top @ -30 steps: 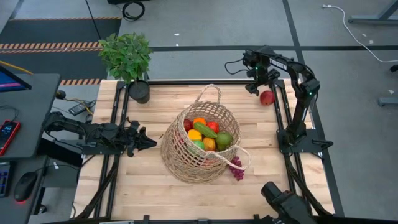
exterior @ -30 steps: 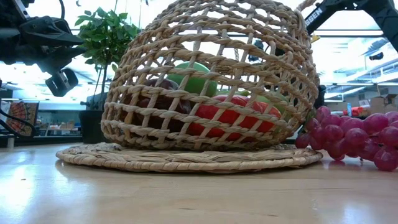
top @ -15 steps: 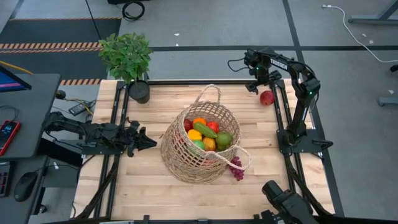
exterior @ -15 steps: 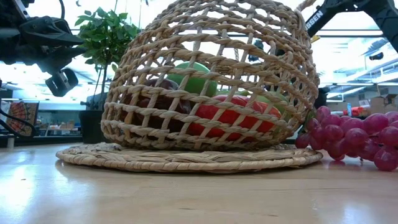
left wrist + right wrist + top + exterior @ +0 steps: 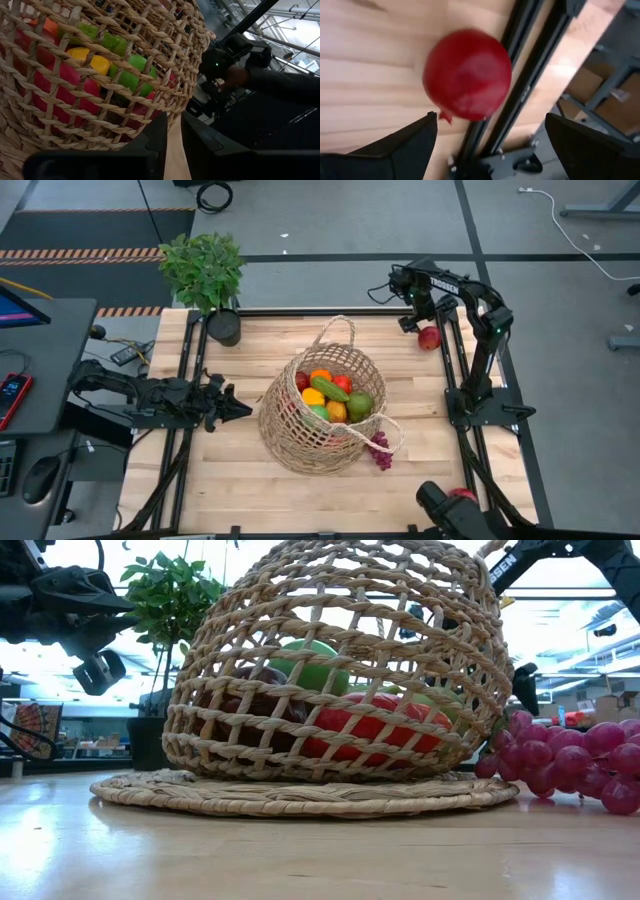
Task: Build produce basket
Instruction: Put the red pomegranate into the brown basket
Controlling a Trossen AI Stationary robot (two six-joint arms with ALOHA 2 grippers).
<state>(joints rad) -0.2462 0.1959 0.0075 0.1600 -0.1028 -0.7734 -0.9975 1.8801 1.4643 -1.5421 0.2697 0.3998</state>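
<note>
Plant (image 5: pixel 203 268) in its black pot (image 5: pixel 224 328) sits at the bench's (image 5: pixel 230 480) far left corner. Below it the left gripper (image 5: pixel 238 407) hangs low over the left side of the bench, arm stretched flat from the left edge, fingers (image 5: pixel 197 140) drawn narrow with only a slim gap and nothing between them, pointing at the basket (image 5: pixel 320 420). That basket stands upright mid-bench, produce (image 5: pixel 333 394) packed in its mouth: orange, yellow pepper, cucumber, green apple, reds. Purple grapes (image 5: pixel 380 450) lie on the wood just beside its lower handle. Over at the far right corner, the right gripper (image 5: pixel 418 312) angles down from a high, folded arm, fingers (image 5: pixel 405 142) spread wide, and the red pomegranate (image 5: pixel 429 337) rests on the bench against the right rail, in front of the open claw, unheld.
</note>
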